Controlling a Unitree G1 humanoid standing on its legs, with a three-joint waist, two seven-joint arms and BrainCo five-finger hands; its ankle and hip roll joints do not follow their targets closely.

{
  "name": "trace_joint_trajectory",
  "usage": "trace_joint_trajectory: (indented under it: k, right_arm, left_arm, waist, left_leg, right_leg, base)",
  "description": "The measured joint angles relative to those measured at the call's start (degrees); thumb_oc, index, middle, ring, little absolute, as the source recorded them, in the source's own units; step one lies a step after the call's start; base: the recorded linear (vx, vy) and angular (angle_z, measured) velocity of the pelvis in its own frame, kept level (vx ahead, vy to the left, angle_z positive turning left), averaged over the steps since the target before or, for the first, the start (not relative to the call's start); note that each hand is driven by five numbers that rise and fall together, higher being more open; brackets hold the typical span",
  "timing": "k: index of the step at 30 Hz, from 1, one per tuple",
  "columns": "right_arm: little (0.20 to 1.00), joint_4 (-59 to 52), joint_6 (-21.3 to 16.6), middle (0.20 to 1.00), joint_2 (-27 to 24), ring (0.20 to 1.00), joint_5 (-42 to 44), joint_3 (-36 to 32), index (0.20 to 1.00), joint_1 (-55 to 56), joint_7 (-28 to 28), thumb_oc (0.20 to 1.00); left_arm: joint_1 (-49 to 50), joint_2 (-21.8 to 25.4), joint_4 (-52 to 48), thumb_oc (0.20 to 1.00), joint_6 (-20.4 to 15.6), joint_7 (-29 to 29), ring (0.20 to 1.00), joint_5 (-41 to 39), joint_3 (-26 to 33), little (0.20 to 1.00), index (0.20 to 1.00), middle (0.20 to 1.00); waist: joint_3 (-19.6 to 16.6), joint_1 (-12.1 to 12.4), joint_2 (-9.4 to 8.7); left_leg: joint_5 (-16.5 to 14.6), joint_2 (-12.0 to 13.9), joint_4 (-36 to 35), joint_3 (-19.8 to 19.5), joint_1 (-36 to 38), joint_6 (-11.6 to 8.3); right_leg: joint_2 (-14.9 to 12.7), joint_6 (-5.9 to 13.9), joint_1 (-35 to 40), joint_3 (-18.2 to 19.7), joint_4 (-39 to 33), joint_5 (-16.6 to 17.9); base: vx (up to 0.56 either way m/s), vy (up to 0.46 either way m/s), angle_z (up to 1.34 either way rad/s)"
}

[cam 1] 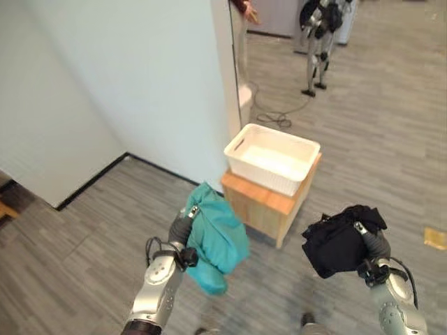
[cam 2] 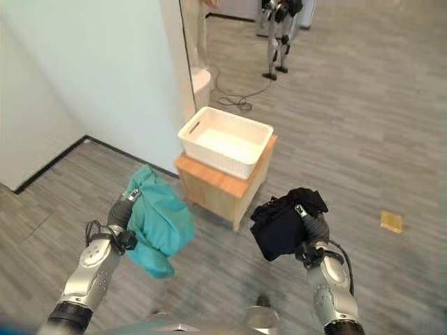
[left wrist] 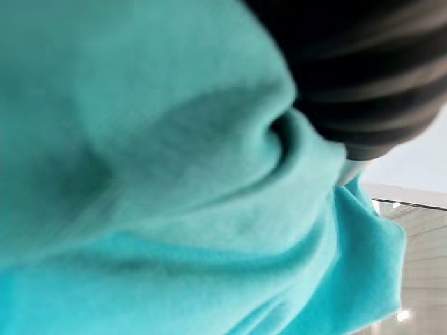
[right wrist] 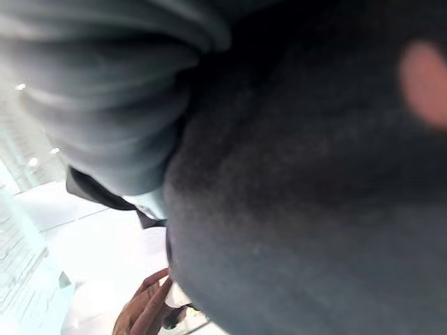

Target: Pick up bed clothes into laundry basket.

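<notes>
My left hand [cam 1: 183, 230] carries teal cloth [cam 1: 216, 241], right hand [cam 1: 370, 244] black cloth [cam 1: 335, 241]; fingers buried, grip unreadable. Both short of basket [cam 1: 272, 159] on table [cam 1: 262, 202]. Advance, lift over rim, then drop.

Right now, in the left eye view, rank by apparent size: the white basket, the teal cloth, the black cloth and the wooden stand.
1. white basket
2. teal cloth, close to the basket in apparent size, and nearer the camera, so unsure
3. wooden stand, partly hidden under the basket
4. black cloth, also close to the camera
</notes>
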Motion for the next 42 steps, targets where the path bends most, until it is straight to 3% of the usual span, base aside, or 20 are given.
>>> trace_joint_trajectory:
  k: [1, 2, 3, 6, 10, 14, 15, 18, 20, 24, 26, 28, 30, 31, 32, 33, 34, 35, 37, 42]
  right_arm:
    - [0.200, -0.1, 0.0, 0.200, 0.1, 0.200, 0.0, -0.5, 0.200, 0.3, 0.0, 0.200]
    - [0.200, 0.0, 0.0, 0.200, -0.2, 0.200, 0.1, -1.2, 0.200, 0.4, -0.1, 0.200]
    - [0.200, 0.0, 0.0, 0.200, -0.6, 0.200, 0.1, -2.1, 0.200, 0.4, -0.1, 0.200]
    - [0.200, 0.1, 0.1, 0.200, -0.1, 0.200, 0.1, -3.6, 0.200, 1.1, -0.2, 0.200]
    - [0.200, 0.1, 0.2, 0.200, -0.1, 0.200, 0.1, -2.0, 0.200, 1.2, -0.4, 0.200]
    - [0.200, -0.4, 0.6, 0.200, -0.1, 0.200, -0.1, 1.8, 0.200, 1.1, -0.1, 0.200]
    - [0.200, -1.4, 0.5, 0.200, -0.3, 0.200, -0.2, 2.2, 0.200, 1.4, 0.0, 0.200]
    - [0.200, -2.5, 0.6, 0.200, 1.0, 0.200, -0.9, 3.7, 0.200, 0.8, 0.3, 0.200]
    - [0.200, -2.5, 0.6, 0.200, 2.4, 0.200, -0.9, 5.2, 0.200, -1.5, 0.0, 0.200]
    - [0.200, -3.7, 0.6, 0.200, 2.6, 0.200, -2.6, 5.6, 0.200, -1.3, 0.4, 0.200]
    - [0.200, -4.2, 0.6, 0.200, 1.8, 0.200, -3.2, 4.9, 0.200, -1.9, 0.3, 0.200]
    - [0.200, -4.4, 0.8, 0.200, -1.0, 0.200, -5.4, 2.9, 0.200, -1.6, 0.0, 0.200]
    - [0.200, -4.7, 1.0, 0.200, -6.7, 0.200, -5.6, 2.2, 0.200, -0.8, 0.1, 0.200]
    - [0.200, -5.0, 1.0, 0.200, -10.4, 0.200, -5.9, 0.4, 0.200, -2.2, 0.0, 0.200]
    - [0.200, -5.2, 1.1, 0.200, -13.8, 0.200, -7.0, 0.6, 0.200, -5.2, 0.4, 0.200]
    - [0.200, -7.0, 0.0, 0.200, -18.3, 0.200, -7.7, -0.4, 0.200, -9.8, 1.3, 0.200]
    - [0.200, -6.9, 1.4, 0.200, -23.5, 0.200, -8.6, 2.5, 0.200, -17.8, 1.3, 0.200]
    - [0.200, -2.3, 1.1, 0.200, -34.7, 0.200, -12.6, 8.0, 0.200, -29.5, 1.3, 0.200]
    - [0.200, 7.2, 0.1, 0.200, -36.3, 0.200, -15.2, 13.9, 0.200, -47.5, -1.5, 0.200]
    - [0.200, 16.1, -0.6, 0.200, -35.9, 0.200, -19.0, 21.4, 0.200, -56.5, -2.7, 0.200]
  left_arm:
    - [0.3, 0.3, 0.1, 0.200, 0.6, -0.1, 0.200, -0.4, -0.3, 0.200, 0.200, 0.200]
    - [0.8, 0.3, 0.0, 0.200, 1.2, -0.4, 0.200, -0.7, -0.6, 0.200, 0.200, 0.200]
    - [0.8, -0.1, 0.0, 0.200, 1.2, -0.8, 0.200, -0.8, -0.7, 0.200, 0.200, 0.200]
    - [0.1, -0.7, 0.0, 0.200, 1.1, -1.4, 0.200, -0.9, -0.8, 0.200, 0.200, 0.200]
    - [-0.5, -1.4, 0.9, 0.200, 1.0, -1.7, 0.200, -0.9, -1.9, 0.200, 0.200, 0.200]
    - [0.1, -2.1, 4.1, 0.200, 1.0, -1.7, 0.200, -0.9, -2.8, 0.200, 0.200, 0.200]
    - [0.8, -2.3, 4.1, 0.200, 1.0, -1.9, 0.200, -0.9, -2.8, 0.200, 0.200, 0.200]
    - [1.1, -2.2, 3.5, 0.200, 1.0, -1.9, 0.200, -0.9, -2.6, 0.200, 0.200, 0.200]
    - [1.1, -1.7, 2.9, 0.200, 1.0, -1.7, 0.200, -0.9, -1.6, 0.200, 0.200, 0.200]
    - [1.4, -0.9, 2.0, 0.200, 0.7, -1.3, 0.200, -0.9, -1.4, 0.200, 0.200, 0.200]
    - [1.6, 0.4, 1.2, 0.200, 0.7, -1.0, 0.200, -0.9, -1.0, 0.200, 0.200, 0.200]
    - [1.2, 0.5, 0.7, 0.200, 0.7, -0.8, 0.200, -0.9, -0.7, 0.200, 0.200, 0.200]
    - [-1.6, 0.0, 2.9, 0.200, 0.6, -0.8, 0.200, -0.9, -1.9, 0.200, 0.200, 0.200]
    - [-3.8, 0.8, 2.9, 0.200, 0.7, -1.5, 0.200, -0.8, -3.5, 0.200, 0.200, 0.200]
    - [-2.8, 1.7, 2.1, 0.200, 0.7, -1.9, 0.200, -0.9, -3.5, 0.200, 0.200, 0.200]
    - [0.0, 2.5, 1.2, 0.200, 0.7, -2.4, 0.200, -0.9, -5.2, 0.200, 0.200, 0.200]
    - [2.3, 0.9, 1.2, 0.200, 0.9, -2.7, 0.200, -1.0, -4.8, 0.200, 0.200, 0.200]
    - [3.1, -0.2, 1.2, 0.200, 1.1, -3.8, 0.200, -3.1, -8.3, 0.200, 0.200, 0.200]
    - [3.6, 0.0, 1.1, 0.200, 1.3, -5.5, 0.200, -3.6, -12.0, 0.200, 0.200, 0.200]
    - [3.5, 1.2, 0.9, 0.200, 1.4, -6.1, 0.200, -5.5, -11.9, 0.200, 0.200, 0.200]
  waist:
    - [0.0, 0.6, -1.26]
    - [0.4, 1.9, -2.70]
    - [0.7, 2.1, -3.00]
    - [0.8, 2.1, -1.98]
    - [0.4, 3.9, 1.96]
    - [-1.1, 5.0, 6.12]
    - [-2.0, 4.9, 7.49]
    - [-3.6, 5.0, 5.93]
    - [-3.3, 5.7, 4.09]
    - [-2.8, 3.6, 2.12]
    - [-2.1, 2.6, 2.48]
    - [-0.2, 1.2, 3.92]
    - [-0.2, 0.5, 4.57]
    - [-0.2, 0.7, 1.92]
    - [-0.5, 2.4, -1.91]
    - [-0.3, 3.5, -1.19]
    - [-0.6, 3.0, -0.48]
    - [-1.3, 2.7, 0.74]
    - [-1.4, 3.7, 0.80]
    - [-2.1, 6.0, 0.14]
  left_leg:
    - [-0.6, -0.4, 3.3, 0.2, -0.7, -0.28]
    - [-4.0, -5.0, 8.6, -2.0, -2.2, -3.43]
    - [-7.6, -8.8, 10.2, -1.6, -2.7, -3.26]
    - [-11.6, -11.8, 5.6, 3.2, -2.7, -2.53]
    - [-11.7, -15.0, -14.0, 4.5, -3.4, -2.71]
    - [-12.2, -15.3, -16.9, 11.6, -2.0, -3.19]
    - [-14.1, -14.9, -17.1, 11.9, -1.3, -1.45]
    - [-16.0, -17.7, -15.9, 14.5, -0.4, 5.01]
    - [-17.8, -20.0, -16.1, 16.9, 2.2, 8.73]
    - [-19.5, -23.6, -17.0, 12.8, 7.2, 11.26]
    - [-20.8, -23.5, -18.5, 10.0, 8.9, 12.19]
    - [-20.4, -23.5, -19.1, 5.4, 10.9, 11.98]
    - [-20.9, -22.9, -18.6, -0.8, 9.6, 9.94]
    - [-18.9, -24.2, -20.6, -2.8, 10.3, 10.00]
    - [-18.6, -26.3, -22.4, -3.2, 12.9, 9.15]
    - [-19.8, -25.2, -21.8, -3.6, 14.0, 7.34]
    - [-20.3, -24.0, -23.4, -4.1, 14.8, 6.29]
    - [-20.3, -23.0, -23.6, -4.3, 15.3, 6.00]
    - [-20.2, -21.3, -24.0, -4.0, 16.3, 5.17]
    - [-20.1, -20.4, -24.0, -4.3, 16.3, 4.38]
  right_leg:
    - [0.0, -0.40, 0.1, 0.1, -0.1, 0.0]
    - [0.1, -1.85, 0.8, 1.9, -1.2, -0.1]
    - [0.1, -2.84, 2.2, 1.9, -3.8, 0.5]
    - [1.1, -4.14, 3.9, 0.7, -7.1, 1.8]
    - [3.0, -4.21, 4.4, -0.4, -9.7, 1.9]
    - [4.2, -2.28, 9.0, -2.3, -12.7, 1.8]
    - [4.8, -0.87, 10.1, -2.3, -12.9, 1.2]
    - [0.4, 2.89, 9.2, -0.7, -8.7, -1.1]
    - [-5.0, 8.45, 1.8, 1.3, 11.3, -5.2]
    - [-7.1, 9.16, -5.6, 5.9, 33.3, -5.1]
    - [-6.3, 7.97, -8.6, 4.4, 27.0, -4.5]
    - [-6.1, 7.49, -8.5, 3.0, 10.7, -0.5]
    - [0.1, 8.47, -3.9, 16.5, -7.1, 0.7]
    - [-0.6, 7.80, -3.0, 14.5, -10.7, 4.5]
    - [-2.3, 6.94, -0.7, 10.9, -10.5, 8.6]
    - [-1.0, 5.20, 0.9, 10.4, -11.9, 13.7]
    - [0.3, 4.76, 4.3, 9.8, -16.7, 14.2]
    - [1.2, 4.44, 4.6, 9.5, -16.8, 14.3]
    - [2.9, 3.82, 5.1, 9.2, -16.8, 13.9]
    - [3.8, 3.17, 5.1, 8.7, -16.8, 13.7]
  base:
    - [0.21, -0.262, -0.19]
    - [0.23, -0.200, -0.33]
    - [0.24, -0.163, -0.25]
    - [0.30, -0.051, 0.05]
    - [0.30, 0.007, 0.11]
    - [0.37, 0.098, 0.01]
    - [0.49, 0.195, -0.09]
    - [0.30, 0.166, -0.20]
    - [0.29, 0.223, -0.36]
    - [0.22, 0.041, 0.44]
    - [0.30, -0.062, 0.68]
    - [0.39, -0.206, 0.97]
    - [0.22, -0.160, 1.61]
    - [0.07, -0.083, 1.59]
    - [0.16, -0.140, 0.95]
    - [0.17, -0.161, 0.16]
    - [0.22, -0.203, 0.07]
    - [0.11, -0.115, 0.01]
    - [0.09, -0.104, -0.06]
    - [0.01, -0.063, 0.02]
